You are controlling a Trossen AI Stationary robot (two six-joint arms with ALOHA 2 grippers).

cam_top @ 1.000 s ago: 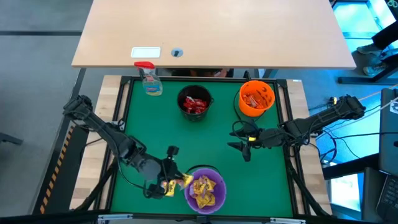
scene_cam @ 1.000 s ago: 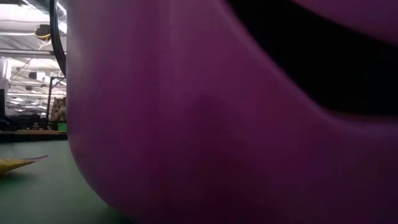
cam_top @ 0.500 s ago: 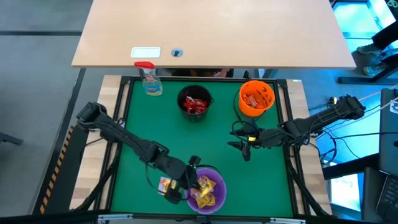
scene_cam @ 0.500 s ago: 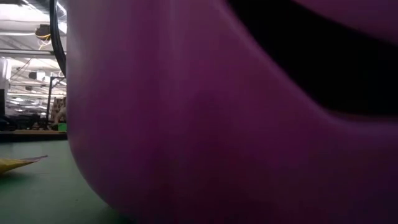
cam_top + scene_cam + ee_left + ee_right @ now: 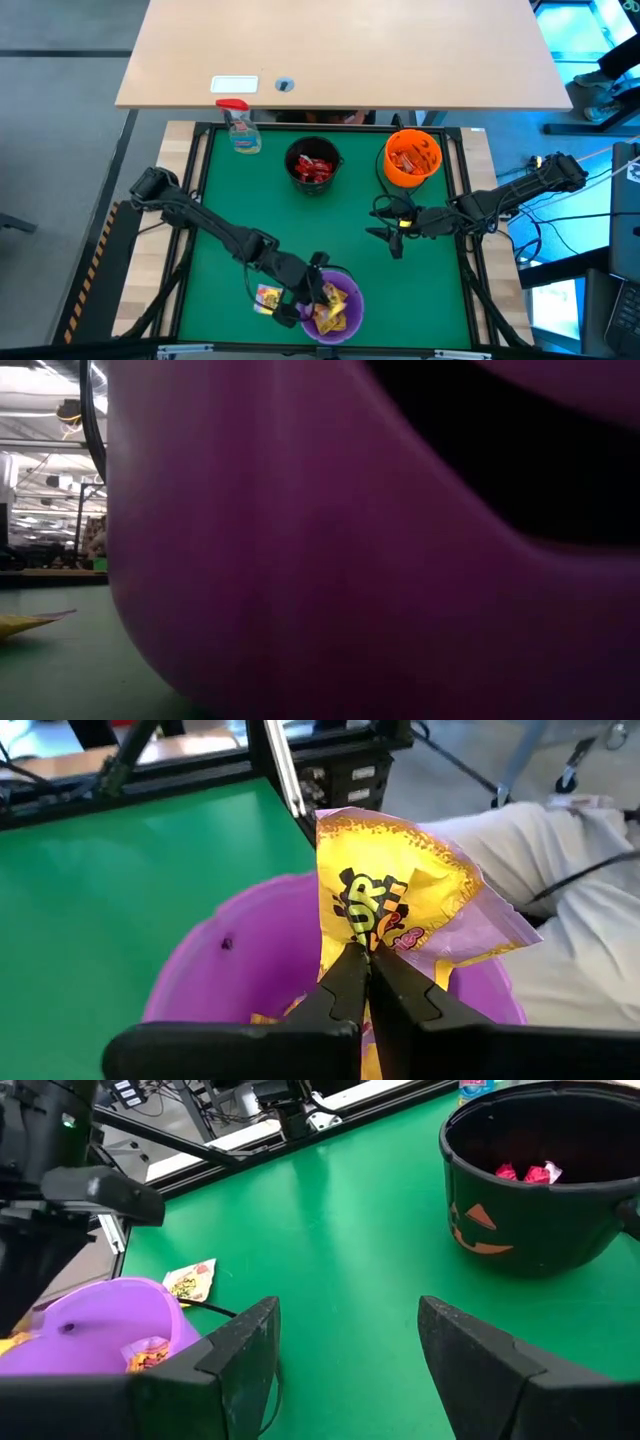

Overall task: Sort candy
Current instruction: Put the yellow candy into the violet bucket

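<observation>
At the table's 6 o'clock edge, the left tool (image 5: 365,982) pinches 1 yellow candy packet (image 5: 395,905) over the purple bowl (image 5: 340,305); released off-centre it could catch the rim and fall out, while the right tool (image 5: 345,1355) waits open at 3 o'clock.

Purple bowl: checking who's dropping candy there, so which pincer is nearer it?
Left. The left pincer hangs over the purple bowl; the right pincer waits mid-table.
</observation>
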